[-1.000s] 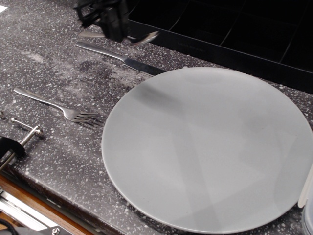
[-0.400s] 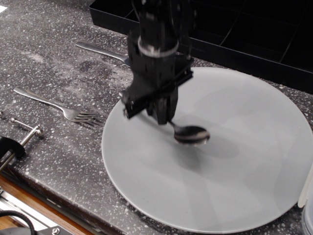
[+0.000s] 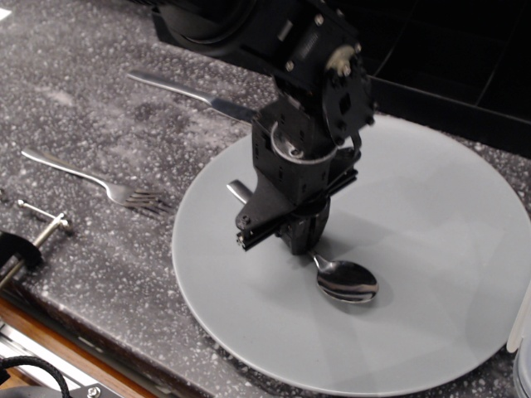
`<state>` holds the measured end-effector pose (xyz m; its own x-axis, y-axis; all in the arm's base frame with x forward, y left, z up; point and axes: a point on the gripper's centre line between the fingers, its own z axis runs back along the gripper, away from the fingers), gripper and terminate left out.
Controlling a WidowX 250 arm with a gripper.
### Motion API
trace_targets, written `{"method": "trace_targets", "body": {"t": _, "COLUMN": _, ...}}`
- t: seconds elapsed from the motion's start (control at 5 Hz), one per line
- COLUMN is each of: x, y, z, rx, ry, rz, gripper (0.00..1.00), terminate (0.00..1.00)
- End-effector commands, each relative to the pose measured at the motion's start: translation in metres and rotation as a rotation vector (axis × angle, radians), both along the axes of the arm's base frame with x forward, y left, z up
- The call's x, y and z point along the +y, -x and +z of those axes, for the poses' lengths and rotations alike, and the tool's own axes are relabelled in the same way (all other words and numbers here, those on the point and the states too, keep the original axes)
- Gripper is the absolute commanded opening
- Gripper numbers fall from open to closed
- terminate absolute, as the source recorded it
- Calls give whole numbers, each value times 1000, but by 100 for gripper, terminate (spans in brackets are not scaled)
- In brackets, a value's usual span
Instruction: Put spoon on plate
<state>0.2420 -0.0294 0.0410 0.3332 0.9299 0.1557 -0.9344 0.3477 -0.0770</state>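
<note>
The small silver spoon point(image 3: 347, 280) is low over the large pale grey plate point(image 3: 431, 232), its bowl at or just above the plate's surface left of centre. Its handle runs up-left through my gripper point(image 3: 300, 239), and the handle's end point(image 3: 239, 191) sticks out behind. My black gripper hangs over the left part of the plate and is shut on the spoon's handle. The fingertips show below the gripper's body.
A silver fork point(image 3: 91, 181) lies on the speckled counter left of the plate. A silver knife point(image 3: 187, 95) lies behind it, its blade reaching the plate's edge. A black compartment tray point(image 3: 465, 58) stands at the back. A metal clamp point(image 3: 46, 220) sits at the front left edge.
My gripper carried the spoon from the back left near the tray to over the plate, then lower and a little right, bringing the bowl down to the plate.
</note>
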Motion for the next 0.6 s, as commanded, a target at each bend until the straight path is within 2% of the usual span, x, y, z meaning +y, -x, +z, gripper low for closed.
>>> {"method": "trace_targets", "body": {"t": 0.0, "x": 5, "y": 1, "z": 8, "rx": -16, "ry": -30, "rz": -14, "gripper": 100, "terminate": 0}}
{"method": "trace_targets", "body": {"t": 0.2, "x": 5, "y": 1, "z": 8, "rx": -16, "ry": -30, "rz": -14, "gripper": 100, "terminate": 0}}
{"method": "trace_targets", "body": {"t": 0.4, "x": 5, "y": 1, "z": 8, "rx": -16, "ry": -30, "rz": -14, "gripper": 100, "terminate": 100}}
